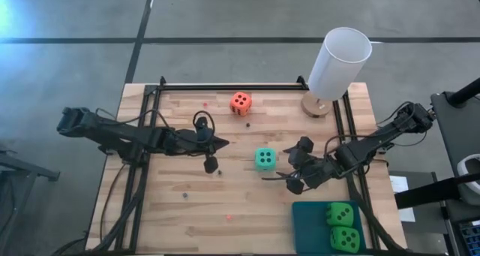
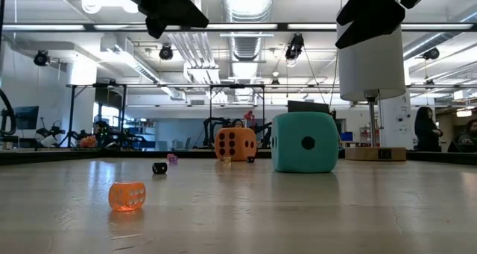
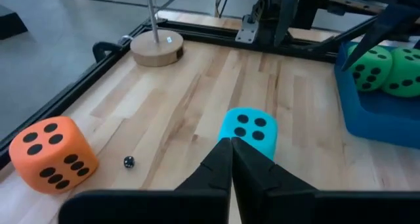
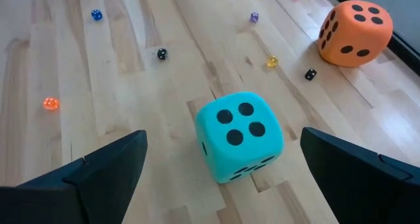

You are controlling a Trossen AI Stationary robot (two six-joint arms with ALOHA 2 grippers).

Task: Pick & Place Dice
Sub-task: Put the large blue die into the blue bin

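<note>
So there's a dark teal tray (image 1: 309,224) sitting at the front right corner of the bench (image 1: 187,203), and both green dice (image 1: 342,226) are already in it, squished up next to each other. They look like soft foam cubes with dark pips.

The turquoise die (image 1: 265,159) is out on the bare wood around the middle of the bench, four pips facing up. The orange-red die (image 1: 241,102) is further back near the rear rail, well apart from it. Same squishy look, rounded corners.

The bench top is pale wood planks with a black metal frame around it. A bunch of tiny little dice (image 4: 161,54) are scattered over the planks in black, blue, purple, yellow and pink, plus a see-through orange one (image 2: 127,195) that shows up close in the low view. At the back right corner there's a tall white cylinder (image 1: 339,63) on a thin stem with a round wooden base (image 1: 317,104).

Grey floor all round, and behind the bench it's a big open room with ceiling strip lights, ducts and stands.

The right end effector (image 1: 294,175) is just beside the turquoise die with its fingers spread wide, nothing in them. The left end effector (image 1: 220,143) is left of the middle, fingers pinched together, holding nothing.
</note>
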